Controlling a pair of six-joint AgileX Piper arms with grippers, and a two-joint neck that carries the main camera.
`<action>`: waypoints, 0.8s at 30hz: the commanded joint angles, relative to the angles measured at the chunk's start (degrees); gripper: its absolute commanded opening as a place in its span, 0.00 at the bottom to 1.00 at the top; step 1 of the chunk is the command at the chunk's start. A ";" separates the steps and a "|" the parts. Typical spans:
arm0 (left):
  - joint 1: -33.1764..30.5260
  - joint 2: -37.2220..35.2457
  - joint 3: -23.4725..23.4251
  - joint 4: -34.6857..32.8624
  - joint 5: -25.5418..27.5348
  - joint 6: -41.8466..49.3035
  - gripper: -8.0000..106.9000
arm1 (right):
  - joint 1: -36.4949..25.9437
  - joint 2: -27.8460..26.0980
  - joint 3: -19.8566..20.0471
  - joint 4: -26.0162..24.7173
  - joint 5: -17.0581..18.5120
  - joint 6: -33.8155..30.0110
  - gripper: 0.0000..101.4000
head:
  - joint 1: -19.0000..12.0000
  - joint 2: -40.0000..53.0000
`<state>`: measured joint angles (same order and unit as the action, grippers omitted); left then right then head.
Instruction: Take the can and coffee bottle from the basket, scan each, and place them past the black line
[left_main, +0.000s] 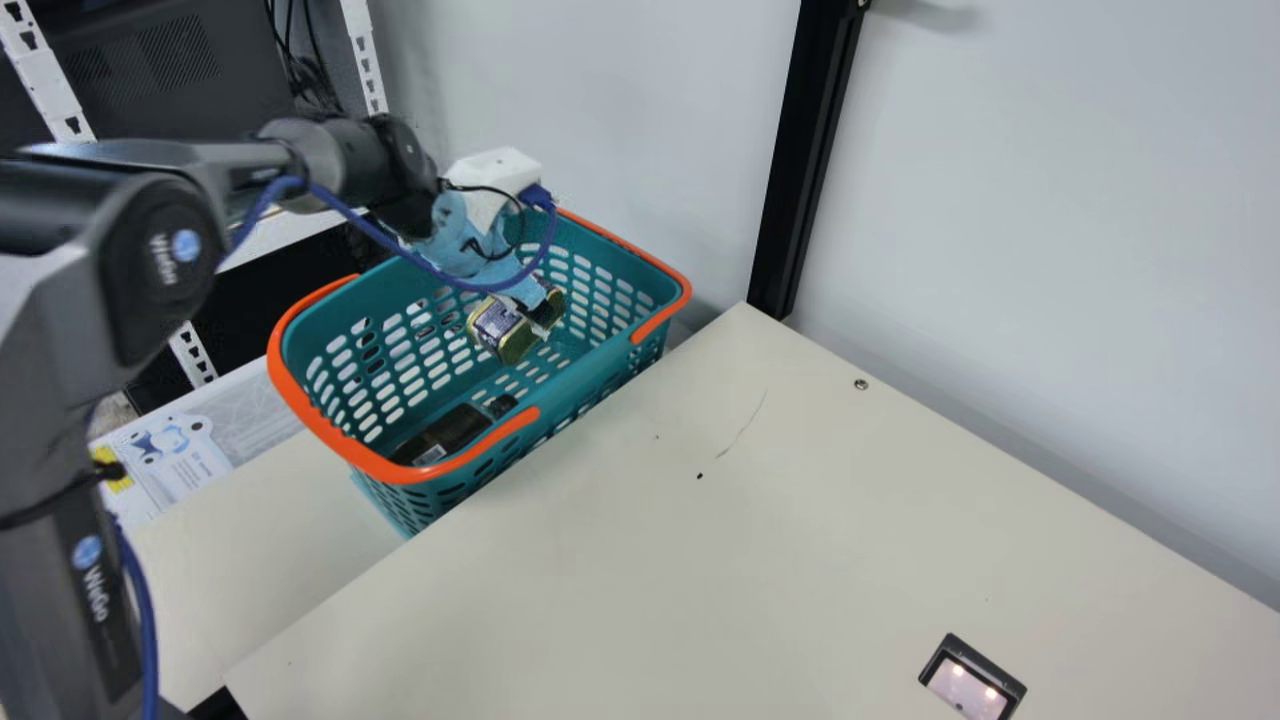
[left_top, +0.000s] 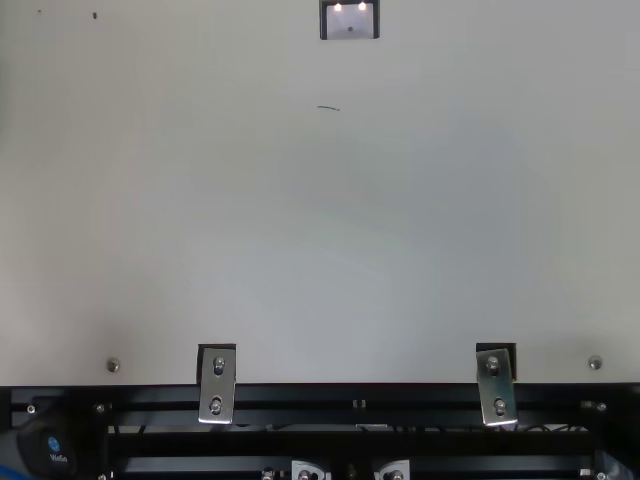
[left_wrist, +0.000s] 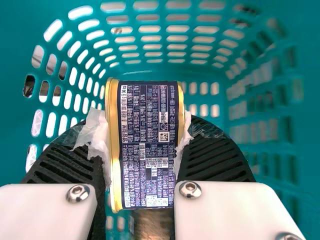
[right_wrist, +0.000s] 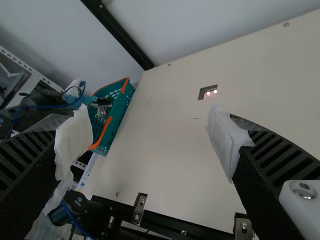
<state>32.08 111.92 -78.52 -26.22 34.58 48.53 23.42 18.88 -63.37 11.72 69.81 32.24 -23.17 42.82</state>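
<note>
Teal plastic with orange handles forms the basket (left_main: 600, 375), standing at the left edge of the cream counter (left_main: 760, 520). The left gripper (left_main: 535, 312) reaches down into it, and its 2 ribbed black fingers are clamped on the can (left_main: 495, 325). In the left wrist view, the can's dark printed label runs between 2 gold rims, with 1 finger pressing at each rimmed end through whitish padding. The can is inside the basket; whether it touches the basket floor, I cannot tell.

The coffee bottle (left_main: 450, 432), dark with a small pale label patch, lies on its side at the basket's near end, well apart from the can.

Over the counter, the right gripper (right_wrist: 149, 120) has its 2 fingers spread wide, released, with white wrapping on both. The scanner (left_main: 968, 684), a dark-framed window with 2 glowing lights, is set in the counter, well to the right of the basket.
</note>
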 joint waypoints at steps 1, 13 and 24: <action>0.45 -9.12 6.38 -8.33 -0.82 2.99 0.16 | 0.00 0.00 0.00 0.00 0.00 0.00 1.00 | -1.83 1.32; 1.10 -34.67 18.63 -31.17 1.55 2.16 0.16 | 0.00 0.00 0.00 0.00 0.00 0.00 1.00 | -1.83 1.32; 2.96 -48.91 22.70 -37.31 19.51 -17.71 0.16 | 0.00 0.00 0.00 0.00 0.00 0.00 1.00 | -1.83 1.32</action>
<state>34.79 64.74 -55.79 -63.08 49.67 35.78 23.42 18.88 -63.37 11.72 69.81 32.24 -23.17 42.82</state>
